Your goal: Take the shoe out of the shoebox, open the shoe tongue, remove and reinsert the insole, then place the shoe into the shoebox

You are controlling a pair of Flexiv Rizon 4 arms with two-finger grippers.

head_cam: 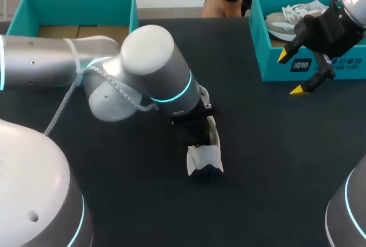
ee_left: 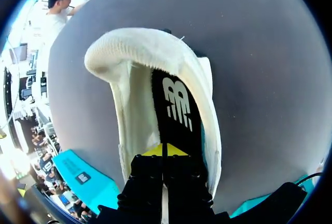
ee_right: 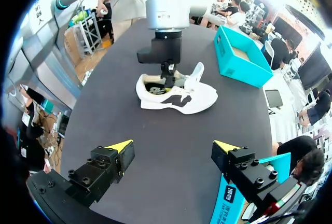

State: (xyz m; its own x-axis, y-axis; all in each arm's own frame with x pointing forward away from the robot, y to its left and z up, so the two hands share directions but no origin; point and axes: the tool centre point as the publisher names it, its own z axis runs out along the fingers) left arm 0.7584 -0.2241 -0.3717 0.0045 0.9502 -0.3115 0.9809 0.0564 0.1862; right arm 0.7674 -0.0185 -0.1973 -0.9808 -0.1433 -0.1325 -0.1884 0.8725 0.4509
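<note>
A white shoe point(head_cam: 207, 156) with dark side marks lies on its sole on the black table, mid-table. Its tongue point(ee_right: 196, 72) is folded up and forward. My left gripper point(head_cam: 197, 139) is shut and reaches down into the shoe's opening. In the left wrist view its tips point(ee_left: 165, 150) are over the middle of the black insole point(ee_left: 176, 105), which lies flat inside the shoe point(ee_left: 140, 53). I cannot see the insole pinched between them. My right gripper point(head_cam: 290, 74) hangs open and holds nothing, in front of the teal shoebox point(head_cam: 320, 70), well clear of the shoe point(ee_right: 199, 98).
A second white shoe point(head_cam: 286, 21) lies in the shoebox at the back right. Another teal box point(head_cam: 74, 7) with a cardboard floor stands at the back left. My left arm's bulky elbow point(head_cam: 148, 64) sits over the table's middle.
</note>
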